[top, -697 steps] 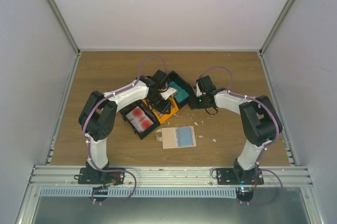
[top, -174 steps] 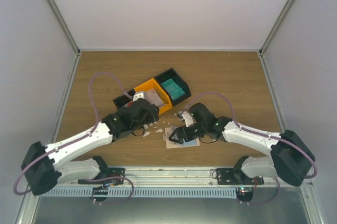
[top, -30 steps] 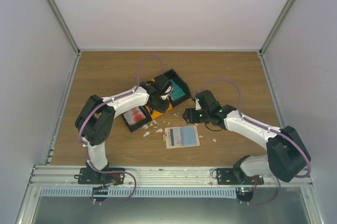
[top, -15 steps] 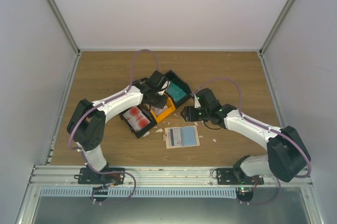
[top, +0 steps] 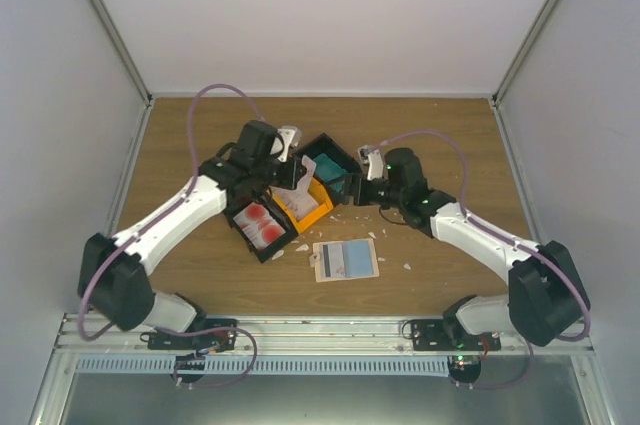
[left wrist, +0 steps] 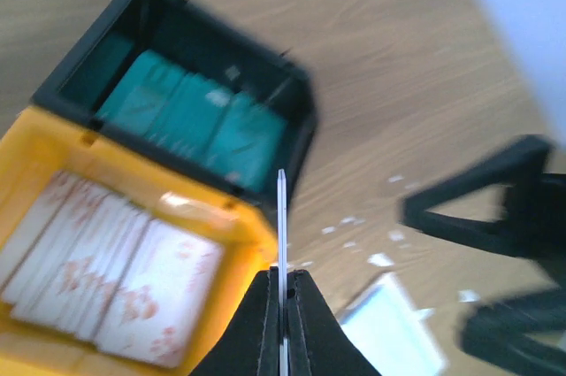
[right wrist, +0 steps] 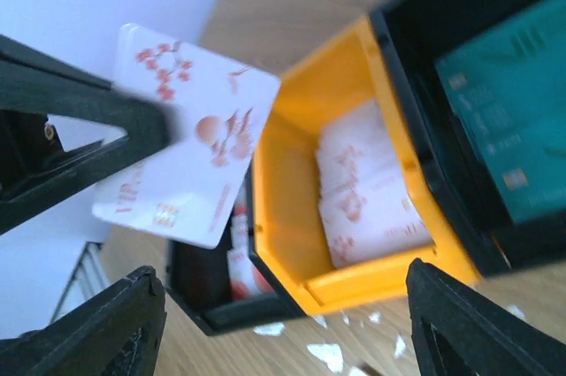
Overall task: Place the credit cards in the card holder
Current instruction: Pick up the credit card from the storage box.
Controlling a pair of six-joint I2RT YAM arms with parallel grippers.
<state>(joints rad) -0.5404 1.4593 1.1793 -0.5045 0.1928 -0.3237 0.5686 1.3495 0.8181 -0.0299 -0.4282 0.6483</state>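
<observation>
My left gripper [top: 287, 171] is shut on a pale pinkish-grey credit card [top: 299, 183] and holds it above the orange tray [top: 322, 211]. In the left wrist view the card [left wrist: 281, 217] shows edge-on between the fingertips [left wrist: 265, 292]. In the right wrist view it [right wrist: 186, 141] is flat-on, with red blossom prints. The card holder [top: 343, 259] lies open on the table below the trays, with its blue-grey pockets up. My right gripper [top: 364, 183] is open and empty beside the teal cards [top: 336, 173]. Its fingers [right wrist: 115, 323] frame the orange tray [right wrist: 292, 208].
Three joined trays lie diagonally. The left black one [top: 243, 228] holds red-blotched cards [top: 263, 224], the orange one pinkish cards [right wrist: 371, 190], and the right black one teal cards [left wrist: 195, 115]. Small white scraps [top: 405, 266] litter the wood around the holder.
My left gripper has risen out of the orange tray with a pinkish card, and its arm has swung out to the left. My right gripper has moved up beside the teal tray.
</observation>
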